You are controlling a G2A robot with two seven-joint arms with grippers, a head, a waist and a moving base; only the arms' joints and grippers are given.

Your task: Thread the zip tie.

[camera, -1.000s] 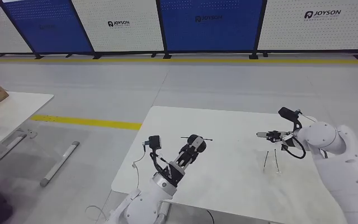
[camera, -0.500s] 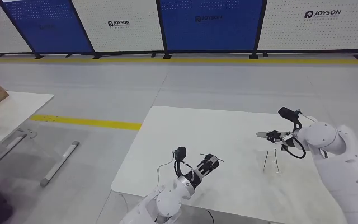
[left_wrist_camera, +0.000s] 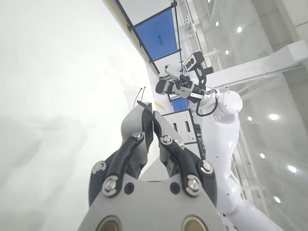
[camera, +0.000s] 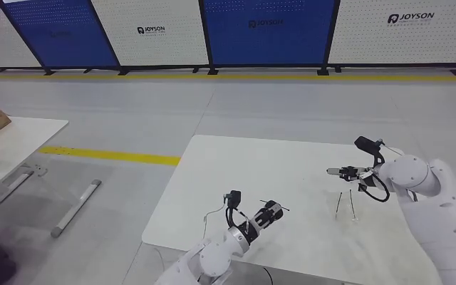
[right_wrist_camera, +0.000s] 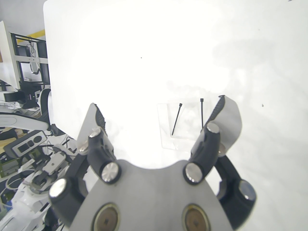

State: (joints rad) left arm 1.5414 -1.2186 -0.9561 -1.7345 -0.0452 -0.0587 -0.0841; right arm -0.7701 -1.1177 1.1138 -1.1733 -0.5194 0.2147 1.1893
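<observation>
A thin black zip tie (camera: 263, 202) is pinched in my left gripper (camera: 273, 208), well above the near part of the table; in the left wrist view the shut fingers clamp the zip tie (left_wrist_camera: 142, 103) at the left gripper (left_wrist_camera: 149, 108) tips. My right gripper (camera: 333, 172) hovers above the right side of the table, and in its own view the right gripper (right_wrist_camera: 158, 102) stands open with nothing between its fingers. Below it lie two more black zip ties (right_wrist_camera: 176, 118) (right_wrist_camera: 202, 114), seen from above as a loose pair (camera: 345, 204).
The two loose ties rest on a clear flat tray (right_wrist_camera: 168, 143). The white table (camera: 285, 164) is bare in the middle and at the back. Its near edge runs just under my left arm. The other arm's gripper (left_wrist_camera: 168, 80) shows far off in the left wrist view.
My left gripper has carried the zip tie toward the near edge and to the right, most of it in the first half second. The right arm has kept still.
</observation>
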